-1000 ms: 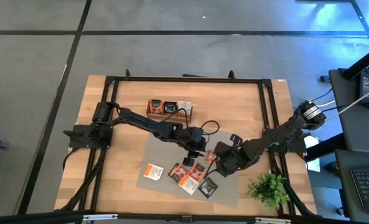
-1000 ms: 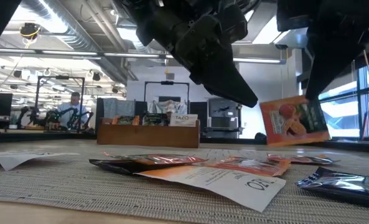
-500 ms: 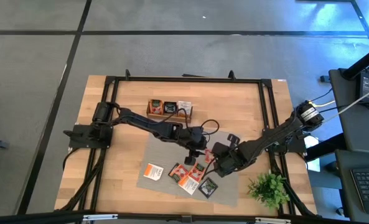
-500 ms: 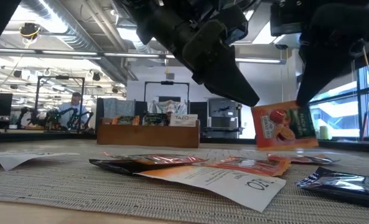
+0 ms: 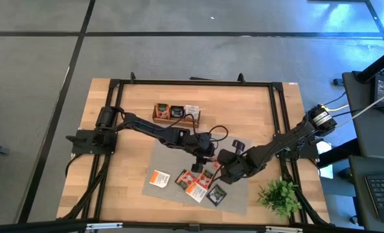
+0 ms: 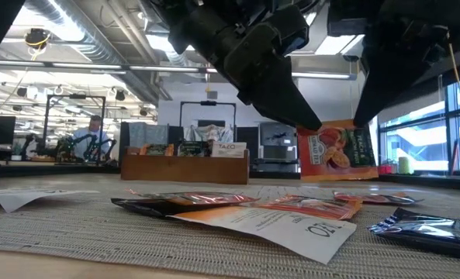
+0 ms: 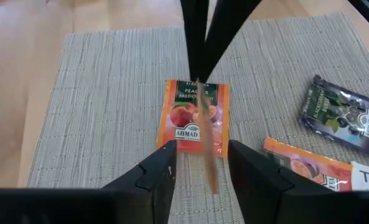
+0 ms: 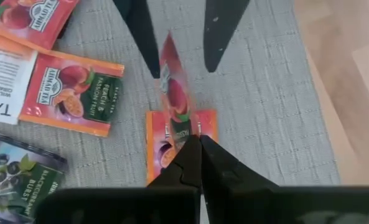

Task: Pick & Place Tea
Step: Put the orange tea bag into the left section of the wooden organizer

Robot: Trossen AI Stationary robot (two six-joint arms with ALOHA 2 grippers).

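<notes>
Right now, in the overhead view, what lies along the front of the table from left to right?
White sachet → pile of sachets → dark sachet → plant.

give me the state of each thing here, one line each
left gripper: open, fingers either side of the held sachet, not gripping it
right gripper: shut on the held sachet
held sachet: orange, upright, lifted off the mat
sachet below: flat on the mat
other sachets: lying loose on the mat
wooden tray: sachets standing in its compartments
plant: upright by the table's corner
</notes>
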